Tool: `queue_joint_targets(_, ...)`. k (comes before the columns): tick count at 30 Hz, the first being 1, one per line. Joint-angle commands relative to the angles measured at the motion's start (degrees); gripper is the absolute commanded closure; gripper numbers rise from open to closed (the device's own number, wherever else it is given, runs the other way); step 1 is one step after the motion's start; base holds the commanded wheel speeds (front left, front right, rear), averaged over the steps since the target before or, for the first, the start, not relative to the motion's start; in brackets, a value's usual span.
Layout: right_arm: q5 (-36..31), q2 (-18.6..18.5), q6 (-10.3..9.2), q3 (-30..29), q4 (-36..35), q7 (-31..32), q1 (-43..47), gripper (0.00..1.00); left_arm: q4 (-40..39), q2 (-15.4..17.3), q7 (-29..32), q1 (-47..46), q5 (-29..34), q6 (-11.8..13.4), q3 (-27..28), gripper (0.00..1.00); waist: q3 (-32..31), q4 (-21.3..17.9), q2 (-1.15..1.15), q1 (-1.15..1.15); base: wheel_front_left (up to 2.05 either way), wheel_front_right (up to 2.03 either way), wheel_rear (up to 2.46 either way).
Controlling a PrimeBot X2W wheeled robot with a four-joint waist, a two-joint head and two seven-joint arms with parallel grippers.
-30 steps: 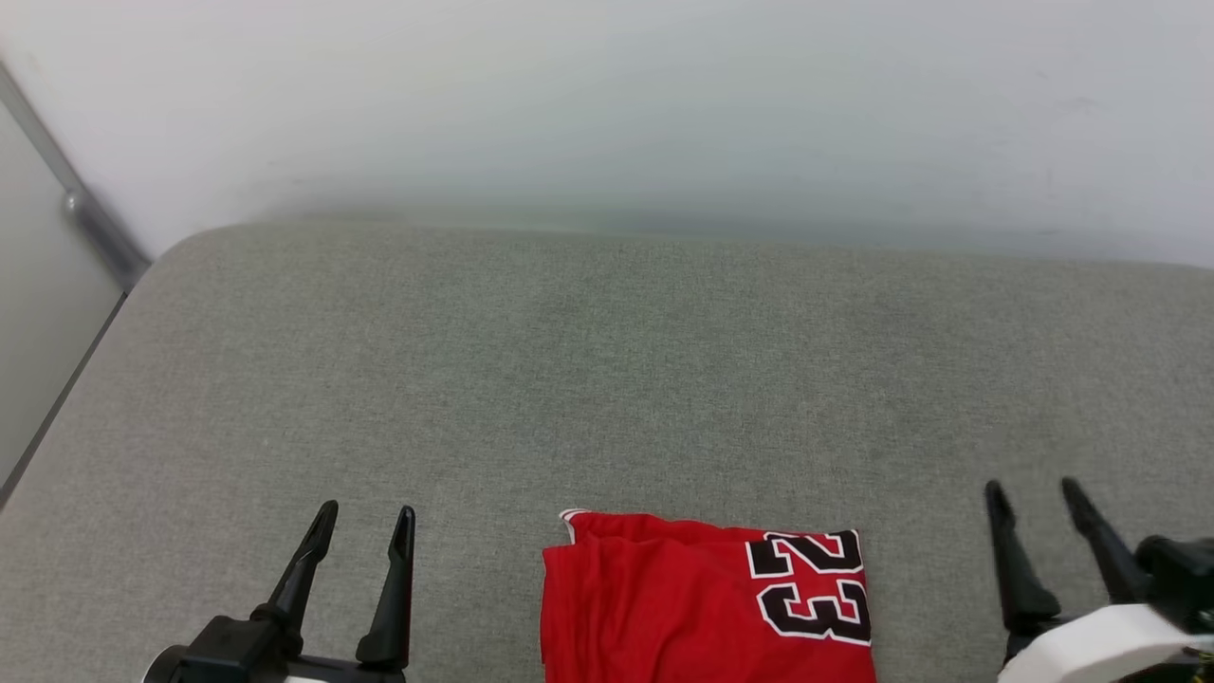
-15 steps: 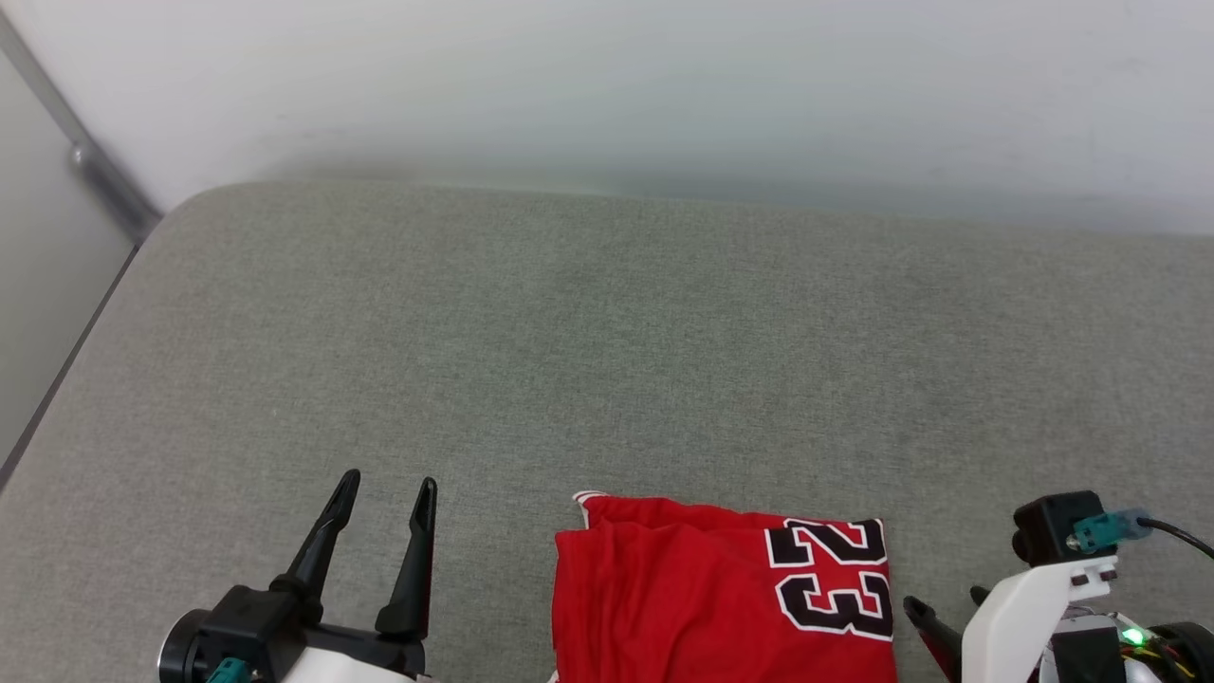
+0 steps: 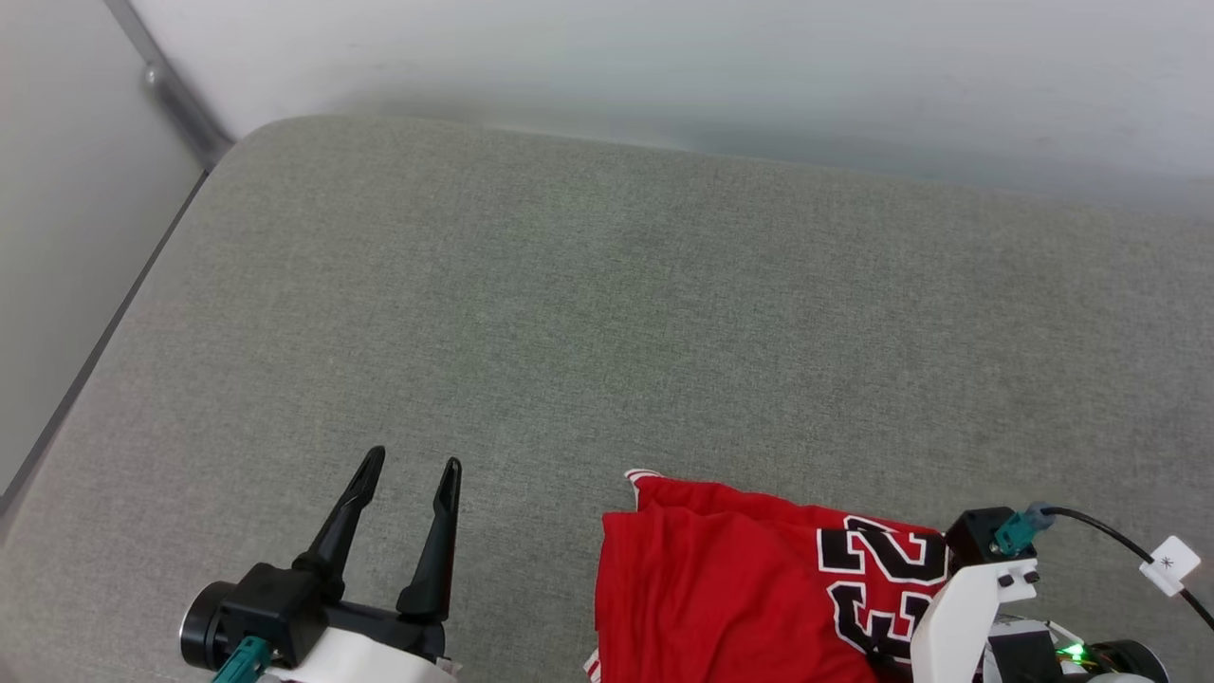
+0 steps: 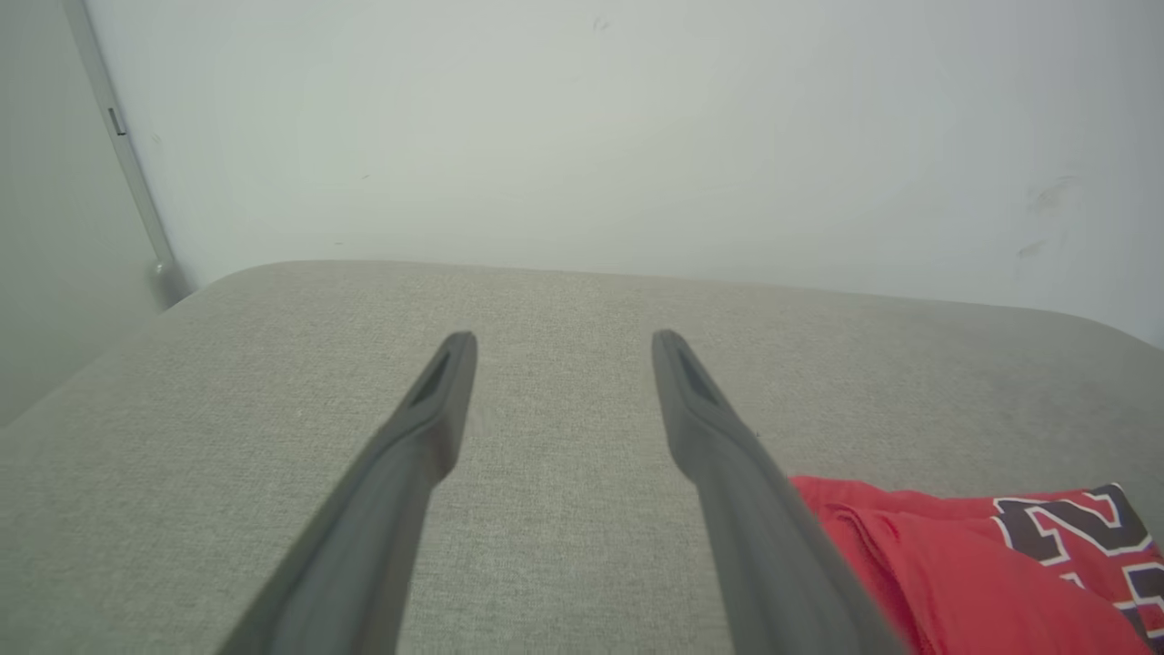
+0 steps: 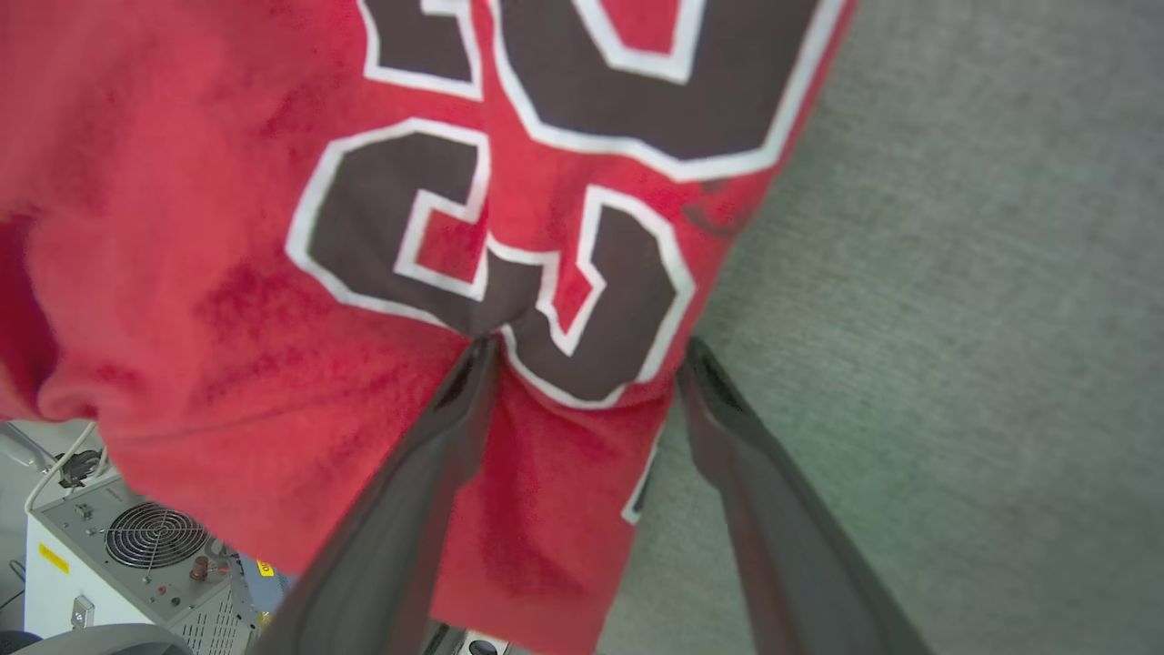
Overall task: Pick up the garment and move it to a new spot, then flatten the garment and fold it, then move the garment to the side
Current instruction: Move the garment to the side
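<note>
The garment (image 3: 721,588), a red jersey with a black-and-white number, lies folded at the near edge of the grey cushioned surface (image 3: 607,313). My left gripper (image 3: 413,462) rests open and empty to its left, fingers apart over bare cushion (image 4: 564,339); the garment (image 4: 955,564) shows beside its right finger. My right arm's white wrist (image 3: 963,612) hangs over the garment's right edge. In the right wrist view my right gripper (image 5: 589,346) points down, open. One finger is over the number print (image 5: 509,236), the other over grey cushion just past the garment's edge.
A white wall (image 3: 664,66) runs along the far side of the cushion, with a grey post (image 3: 175,90) at the far left corner. A grey box with a fan (image 5: 136,546) sits below the cushion's near edge. A black cable with a white tag (image 3: 1171,562) trails from the right wrist.
The head camera has shifted, sliding the whole picture. My right gripper has swung from pointing forward beside the garment to pointing down over its right edge. The left gripper stays open.
</note>
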Motion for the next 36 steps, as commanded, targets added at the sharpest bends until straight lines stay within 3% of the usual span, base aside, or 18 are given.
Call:
queue_joint_targets(1, -0.20, 0.37, 0.00, 0.73, 1.26, -0.18, 0.11, 0.00, 0.03, 0.05, -0.26, -0.76, -0.12, -0.09, 0.00, 0.00, 0.26, 0.32, 0.00, 0.00, 0.00, 0.00, 0.00)
queue_joint_targets(6, -0.66, 0.75, 0.05, 3.14, 6.75, -0.41, 0.22, 0.00, 0.24, 0.08, -0.26, -1.06, -0.14, -0.09, -0.35, 0.00, 0.47, 0.94, 0.00, 0.00, 0.00, 0.00, 0.00)
queue_joint_targets(7, -0.63, 0.81, 0.08, 3.59, 7.62, -0.65, 0.34, 0.33, 0.30, 0.11, -0.26, -1.02, -0.14, -0.10, -0.40, 0.00, 0.44, 0.96, 0.00, 0.00, 0.00, 0.00, 0.00)
queue_joint_targets(8, -0.85, 0.84, 0.08, 3.92, 8.40, -1.05, 0.30, 0.83, 0.35, 0.17, -0.26, -0.98, -0.12, -0.10, -0.43, 0.00, 0.41, 0.94, 0.00, 0.00, 0.00, 0.00, 0.00)
queue_joint_targets(9, -1.16, 0.91, 0.08, 4.50, 8.95, -1.50, 0.13, 1.00, 0.41, 0.31, -0.26, -0.99, -0.04, -0.10, -0.57, 0.00, 0.36, 0.90, 0.00, 0.00, 0.00, 0.00, 0.00)
queue_joint_targets(14, -2.62, 0.23, -0.02, 5.40, 9.03, -4.11, -2.00, 1.00, 0.44, 0.67, -0.26, -0.93, 0.05, -0.10, -0.93, 0.00, -0.26, -0.34, 0.00, 0.00, 0.00, 0.00, 0.00)
queue_joint_targets(17, -4.85, -2.42, -0.05, 7.02, 7.27, -5.28, -4.05, 1.00, 0.45, 0.99, -0.26, -0.47, 0.26, -0.10, -1.84, 0.00, -0.75, -2.09, 0.00, 0.00, 0.00, 0.00, 0.00)
queue_joint_targets(26, -10.42, -18.12, -0.02, 14.22, -1.23, -4.91, -10.11, 1.00, -0.96, -0.87, -0.25, -1.12, 0.85, -0.10, -4.88, 0.00, 1.35, -11.79, 0.00, 0.00, 0.00, 0.00, 0.00)
queue_joint_targets(32, -8.75, -29.58, -0.02, 16.20, -6.16, -2.33, -15.49, 1.00, -2.63, -0.49, -0.20, -4.39, 2.83, -0.10, -7.93, 0.00, 6.94, -19.13, 0.00, 0.00, 0.00, 0.00, 0.00)
queue_joint_targets(36, -7.38, -35.84, -0.04, 15.27, -6.53, -3.76, -18.80, 1.00, -3.20, 0.06, -0.20, -8.02, 3.88, -0.10, -10.64, 0.00, 11.61, -23.08, 0.00, 0.00, 0.00, 0.00, 0.00)
